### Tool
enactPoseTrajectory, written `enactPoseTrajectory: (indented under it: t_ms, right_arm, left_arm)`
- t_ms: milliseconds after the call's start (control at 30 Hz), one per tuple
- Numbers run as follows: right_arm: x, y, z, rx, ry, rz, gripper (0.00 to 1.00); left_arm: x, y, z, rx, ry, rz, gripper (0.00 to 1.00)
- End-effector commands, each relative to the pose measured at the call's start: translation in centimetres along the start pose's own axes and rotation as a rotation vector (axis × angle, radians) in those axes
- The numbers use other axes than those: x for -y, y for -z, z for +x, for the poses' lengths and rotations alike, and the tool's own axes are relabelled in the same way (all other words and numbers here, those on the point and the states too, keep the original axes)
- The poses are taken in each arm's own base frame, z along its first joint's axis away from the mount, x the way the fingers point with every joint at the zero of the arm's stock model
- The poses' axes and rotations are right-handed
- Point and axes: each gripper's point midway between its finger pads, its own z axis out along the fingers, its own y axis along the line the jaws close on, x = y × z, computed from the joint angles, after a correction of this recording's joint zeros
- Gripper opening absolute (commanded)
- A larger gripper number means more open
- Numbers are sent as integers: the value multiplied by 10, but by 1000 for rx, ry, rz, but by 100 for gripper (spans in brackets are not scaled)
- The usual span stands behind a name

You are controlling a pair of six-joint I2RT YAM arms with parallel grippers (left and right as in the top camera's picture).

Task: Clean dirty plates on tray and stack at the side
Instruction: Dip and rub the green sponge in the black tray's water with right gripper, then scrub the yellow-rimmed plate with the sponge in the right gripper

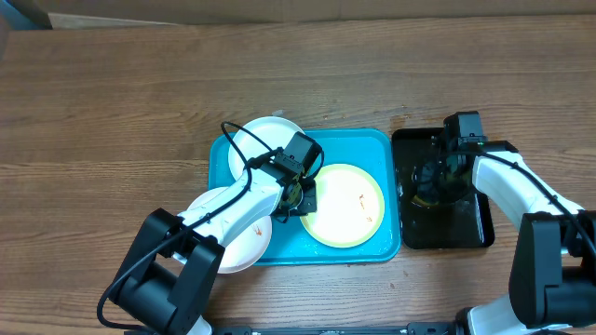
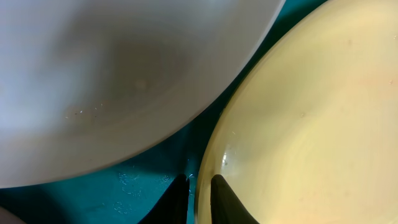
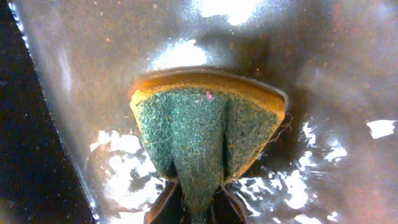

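On the counter [image 1: 112,112] the blue tray [image 1: 358,140] carries 3 plates; the front white plate [image 1: 240,251] overhangs its left rim; the back white plate [image 1: 261,138] fills the far-left corner; the left fingers [image 2: 231,205] stand narrow, straddling the left rim of the yellow-rimmed plate [image 1: 349,209]. That plate looks stiff, light, slippery and likely breakable; its rim is the only hold. Both white plates crowd it; open counter lies further left. In the black tray [image 1: 466,228] the right fingers [image 3: 160,204] squeeze a soft, wet sponge [image 3: 205,137].

The table [image 1: 112,102] is matt wood, the tray [image 1: 358,141] smooth plastic, the plates [image 1: 358,223] glossy, the sponge [image 3: 205,137] rough and fibrous, the black tray [image 1: 470,233] shiny.
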Motion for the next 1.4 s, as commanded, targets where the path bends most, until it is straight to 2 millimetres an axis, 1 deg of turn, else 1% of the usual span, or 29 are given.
enactPoseTrajectory:
  t_ms: [0,67,133,233,267,367,467,567,633,667,700,733,767,833,867,900,933,967,1000,1033,1067,1100,1133,1167,1200,1233,1267,1333,1367]
  right_arm:
    - [-3,4,-7,15,7,-3,4]
    - [-3,13,-11,9,5,10,4]
    - [-1,27,-16,-1,-8,40,4]
    - [4,55,-26,-10,-54,104,4]
    - [3,64,-27,-16,-53,106,4]
    - [0,76,-30,-20,-53,107,4]
    - [1,74,-26,-36,-54,107,4]
    - [4,68,-13,-81,-47,113,4]
    - [13,72,-4,-118,-19,165,4]
    - [18,75,-2,-121,-37,192,4]
    - [17,77,-4,-110,-73,189,4]
    - [10,75,-9,-92,-107,154,4]
    - [-1,73,-12,-84,-106,89,4]
    - [-21,71,-8,-111,-13,-7,4]
    - [-15,72,-6,-117,14,39,4]
    - [5,75,-6,-101,-64,165,4]
    - [9,76,-9,-81,-132,191,4]
    - [1,74,-11,-78,-130,141,4]
    - [-12,73,-7,-109,11,67,4]
    - [-1,77,-6,-111,3,132,4]
    - [9,79,-6,-101,-66,191,4]
    - [13,79,-6,-88,-174,210,4]
    - [2,77,-7,-97,-183,146,4]
    - [-11,75,-5,-118,-84,68,4]
    - [0,76,-4,-117,-24,137,4]
    - [10,78,-5,-98,-112,199,4]
    - [5,77,-5,-99,-170,164,4]
    - [-20,75,-1,-137,-64,24,4]
    - [-23,75,1,-145,-26,19,4]
  left_arm:
    - [-2,-4,4,-13,7,-7,15]
    - [-2,-4,4,-13,4,-7,15]
    - [-2,-4,4,-13,4,-7,15]
    - [-2,-4,3,-12,4,-6,15]
    - [-2,-4,3,-12,4,-6,16]
    - [-1,-4,4,-13,5,-4,18]
    - [-1,-4,3,-13,5,-4,18]
    - [-1,-4,4,-13,4,-4,18]
    - [-1,-4,4,-14,5,-4,18]
    - [-1,-4,4,-14,5,-4,19]
    - [-1,-4,4,-14,5,-4,20]
    - [-1,-4,4,-13,4,-4,21]
    - [-1,-4,4,-13,4,-4,22]
    - [-1,-4,3,-10,5,-1,23]
    - [0,-4,2,-8,4,1,23]
    - [1,-4,2,-10,4,4,24]
    - [1,-4,3,-12,4,7,25]
    - [1,-4,3,-12,4,7,26]
    - [1,-4,3,-11,4,7,27]
    - [1,-4,3,-11,4,7,27]
    - [1,-4,3,-12,4,7,27]
    - [1,-4,3,-14,4,8,27]
    - [2,-4,4,-18,4,14,27]
    - [2,-4,4,-18,4,15,27]
    - [3,-4,4,-17,4,16,27]
    - [2,-4,4,-18,4,16,27]
    - [3,-4,4,-18,4,16,28]
    - [2,-4,4,-18,4,15,27]
    - [3,-4,4,-18,4,16,27]
